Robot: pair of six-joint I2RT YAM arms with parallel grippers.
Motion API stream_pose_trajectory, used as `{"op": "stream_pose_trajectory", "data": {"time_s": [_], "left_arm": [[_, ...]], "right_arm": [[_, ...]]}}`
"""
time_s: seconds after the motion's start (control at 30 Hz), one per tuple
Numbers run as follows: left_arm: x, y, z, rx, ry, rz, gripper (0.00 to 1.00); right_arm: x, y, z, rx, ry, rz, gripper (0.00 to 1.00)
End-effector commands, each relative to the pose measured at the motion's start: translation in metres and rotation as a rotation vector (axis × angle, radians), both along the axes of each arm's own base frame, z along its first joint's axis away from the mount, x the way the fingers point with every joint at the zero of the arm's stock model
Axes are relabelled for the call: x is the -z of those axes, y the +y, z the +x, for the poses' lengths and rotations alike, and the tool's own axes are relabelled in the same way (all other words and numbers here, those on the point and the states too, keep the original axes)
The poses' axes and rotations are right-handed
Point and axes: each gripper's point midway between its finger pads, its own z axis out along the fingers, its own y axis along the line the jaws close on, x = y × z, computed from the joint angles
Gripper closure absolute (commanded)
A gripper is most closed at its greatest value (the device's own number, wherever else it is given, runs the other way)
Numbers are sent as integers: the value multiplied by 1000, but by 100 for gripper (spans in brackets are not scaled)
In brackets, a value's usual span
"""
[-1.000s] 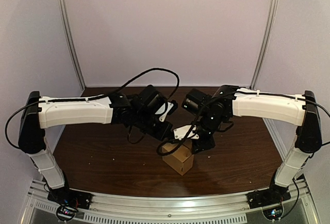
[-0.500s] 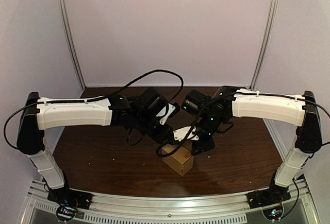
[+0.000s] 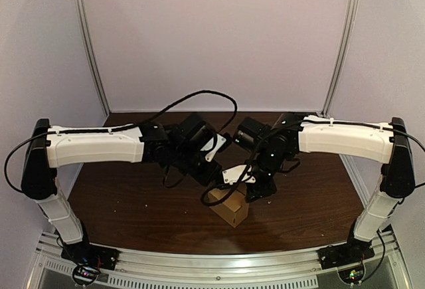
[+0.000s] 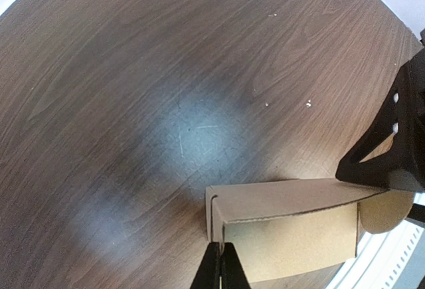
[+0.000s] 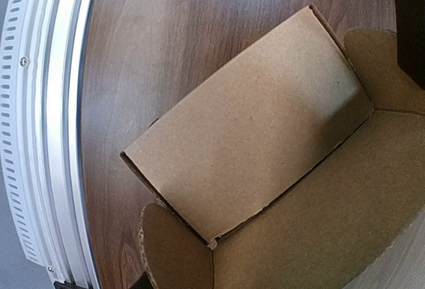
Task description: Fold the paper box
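Right, I have a dark wooden table [image 3: 133, 202] in front of me, its grain running slantwise, with a few pale crumbs [image 4: 309, 103] scattered on it. Plain lilac walls [image 3: 219, 36] close it in on the far side and on both flanks, two slim metal poles [image 3: 89, 56] rise along the corners, and a slotted aluminium rail [image 3: 219, 262] runs along the near edge where the arms are bolted.

From above, the box [image 3: 229, 208] stands on the near middle of the table, a little right of centre, with both arms bent inward over it. It is brown cardboard, open at the top, and the right wrist camera looks straight down into it; I see bare inner walls and a rounded flap at each end.

The left gripper [image 4: 221, 269] sits at the box's left end. Its two thin fingers are drawn together with only a slit between them, right on the upright corner edge of the cardboard, so I read it as pinching that edge.

The right gripper [image 3: 254, 192] hangs over the far right end of the box. In the left wrist view one of its black fingers touches the top rim there, just beside the rounded flap. I see only that one finger clearly, so I cannot tell whether this gripper is spread or closed
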Motion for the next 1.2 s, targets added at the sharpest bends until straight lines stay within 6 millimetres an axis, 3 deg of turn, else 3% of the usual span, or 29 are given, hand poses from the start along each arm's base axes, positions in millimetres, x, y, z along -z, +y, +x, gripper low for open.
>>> {"op": "stream_pose_trajectory", "data": {"time_s": [0.0,1.17], "left_arm": [[34,26,-20,15,78,131,100],[55,31,-38,29,53,112,100]], "right_arm": [[-10,4,-6,-24,-7,30,61],[-4,0,-7,-19,-48,10,61]]}}
